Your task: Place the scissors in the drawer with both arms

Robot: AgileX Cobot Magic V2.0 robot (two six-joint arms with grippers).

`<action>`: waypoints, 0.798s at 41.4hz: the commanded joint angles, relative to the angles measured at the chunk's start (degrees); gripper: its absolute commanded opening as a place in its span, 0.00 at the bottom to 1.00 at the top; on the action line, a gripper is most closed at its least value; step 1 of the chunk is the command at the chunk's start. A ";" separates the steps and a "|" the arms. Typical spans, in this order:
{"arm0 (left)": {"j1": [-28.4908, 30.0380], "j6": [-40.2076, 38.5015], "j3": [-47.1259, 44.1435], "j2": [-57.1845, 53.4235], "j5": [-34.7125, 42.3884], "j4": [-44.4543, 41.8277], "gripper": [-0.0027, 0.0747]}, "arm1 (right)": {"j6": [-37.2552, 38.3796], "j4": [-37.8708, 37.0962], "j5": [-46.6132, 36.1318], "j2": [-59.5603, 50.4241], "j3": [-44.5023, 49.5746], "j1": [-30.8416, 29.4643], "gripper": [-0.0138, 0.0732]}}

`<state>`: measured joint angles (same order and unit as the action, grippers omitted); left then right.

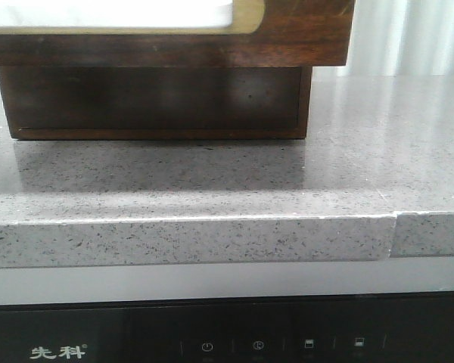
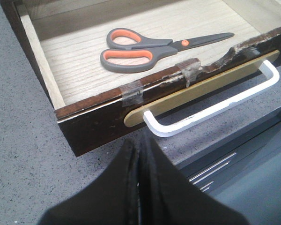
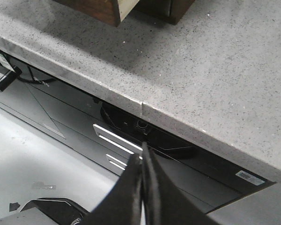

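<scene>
The left gripper point(image 2: 138, 161) has its black fingers pressed together on nothing, hovering just before the pulled-out dark brown glossy wooden drawer point(image 2: 98, 123), beside its white loop handle point(image 2: 215, 108); the right gripper point(image 3: 143, 171), likewise closed and empty, hangs beyond the speckled grey stone countertop point(image 3: 215, 70) edge; the orange-and-grey scissors point(image 2: 154, 48) lie flat inside the drawer, long axis parallel to its front, blades toward the handle's far end.

I see a grey speckled stone countertop point(image 1: 348, 151) with a seam near its front edge. Directly on it sits the dark wooden chest point(image 1: 159, 102), its pulled-out drawer point(image 2: 98, 117) overhanging the surface.
</scene>
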<state>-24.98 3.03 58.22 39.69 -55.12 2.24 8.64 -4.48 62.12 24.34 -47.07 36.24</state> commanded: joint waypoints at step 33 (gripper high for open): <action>14.69 -0.68 -18.49 -14.93 24.40 -1.74 0.01 | 0.07 -0.96 -3.69 0.40 -1.25 -0.34 0.08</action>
<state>-13.35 2.89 44.67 28.10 -41.81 0.61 8.64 -4.48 62.12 24.34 -47.07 36.12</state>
